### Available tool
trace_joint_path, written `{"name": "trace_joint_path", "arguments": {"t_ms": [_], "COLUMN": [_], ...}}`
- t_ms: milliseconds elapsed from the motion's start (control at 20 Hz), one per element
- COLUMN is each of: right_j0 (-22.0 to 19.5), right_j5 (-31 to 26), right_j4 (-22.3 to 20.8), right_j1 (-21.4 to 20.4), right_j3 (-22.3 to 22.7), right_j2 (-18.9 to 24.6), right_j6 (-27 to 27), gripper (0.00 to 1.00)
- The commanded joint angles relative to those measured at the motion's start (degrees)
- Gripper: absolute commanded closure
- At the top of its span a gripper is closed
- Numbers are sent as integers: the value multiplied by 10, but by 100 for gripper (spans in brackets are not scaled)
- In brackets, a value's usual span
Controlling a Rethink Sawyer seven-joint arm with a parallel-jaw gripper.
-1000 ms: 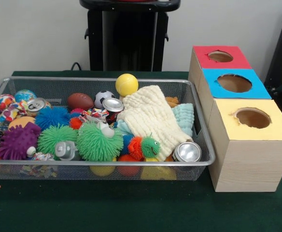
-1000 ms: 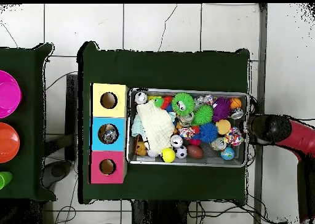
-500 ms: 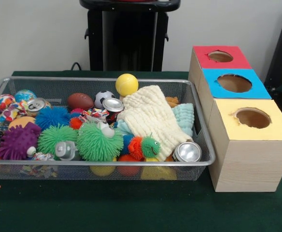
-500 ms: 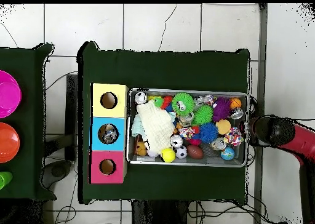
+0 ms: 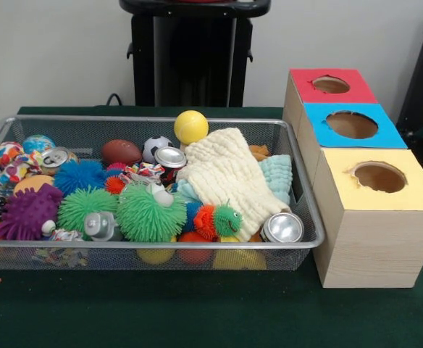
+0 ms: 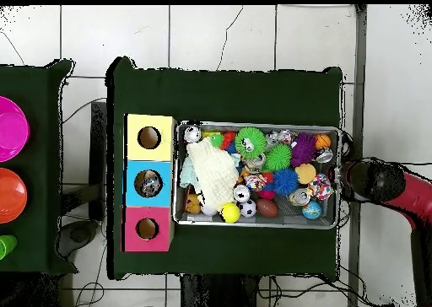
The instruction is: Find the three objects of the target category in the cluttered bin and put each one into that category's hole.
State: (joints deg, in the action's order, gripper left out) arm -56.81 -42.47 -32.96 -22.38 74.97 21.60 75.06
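A wire bin (image 5: 161,245) holds a heap of toys: several drink cans, such as one at the front right corner (image 5: 282,228) and one in the middle (image 5: 170,157), spiky balls in green (image 5: 150,214), purple (image 5: 27,212) and blue (image 5: 77,176), a yellow ball (image 5: 190,127) and a cream cloth (image 5: 226,177). Beside the bin stand three boxes with round holes: red (image 5: 309,90), blue (image 5: 389,136) and yellow (image 5: 414,197). In the overhead view my gripper (image 6: 364,178) sits just outside the bin's (image 6: 257,224) short end, opposite the boxes, clear of the toys.
A brown football (image 5: 120,151) and a small soccer ball (image 5: 153,147) lie at the bin's back. Something lies inside the blue box's hole (image 6: 149,183). A second table in the overhead view carries a pink plate (image 6: 10,128) and an orange plate (image 6: 12,195).
The arm's end has stayed where it was by the bin's short end. The toys in the bin have not moved.
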Motion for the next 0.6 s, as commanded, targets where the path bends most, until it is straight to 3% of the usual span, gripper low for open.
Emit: {"name": "trace_joint_path", "arguments": {"t_ms": [50, 600], "right_j0": [34, 41], "right_j5": [3, 12], "right_j4": [29, 31], "right_j1": [8, 3], "right_j3": [92, 100], "right_j2": [97, 94], "right_j6": [-68, -51], "gripper": [100, 100]}}
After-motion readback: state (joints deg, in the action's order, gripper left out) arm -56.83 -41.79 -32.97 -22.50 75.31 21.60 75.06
